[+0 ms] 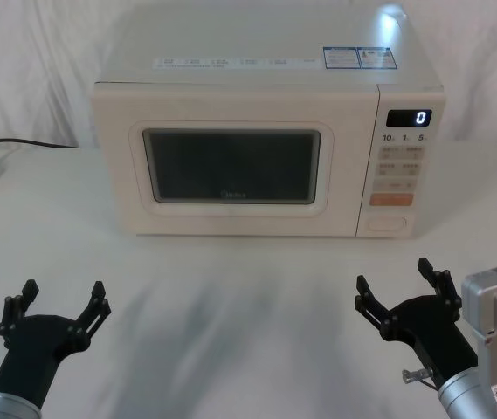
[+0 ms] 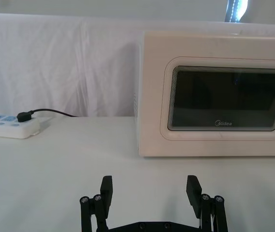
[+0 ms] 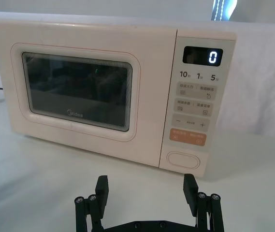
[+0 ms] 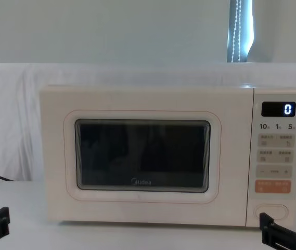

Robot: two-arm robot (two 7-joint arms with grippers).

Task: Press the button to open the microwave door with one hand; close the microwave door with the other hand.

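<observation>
On a white-draped table (image 1: 231,314), toward the far side, sits the cream microwave (image 1: 265,52), front facing the robot. The microwave door (image 1: 117,157) takes up most of the front, left of the control panel, and is shut flush w/ the body; dark window, grey logo low on it. On the right strip of the front, top to bottom: black display (image 1: 409,118) showing a white 0, small cream keys, an orange key (image 1: 391,199), then the button (image 1: 387,221), wide, cream, unmarked, at the panel's bottom near the table surface.

Near side, left: the left gripper (image 1: 63,299) hovers above the cloth, well apart from the microwave, fingers spread wide, nothing between them. Near side, right: the right gripper (image 1: 391,278) likewise hovers w/ fingers spread, empty, roughly in line w/ the control panel but not touching it.

Far left on the table lies a white power strip (image 2: 9,125) w/ a black plug and cable (image 1: 30,144) running toward the microwave's back. White cloth also hangs behind as a backdrop.
</observation>
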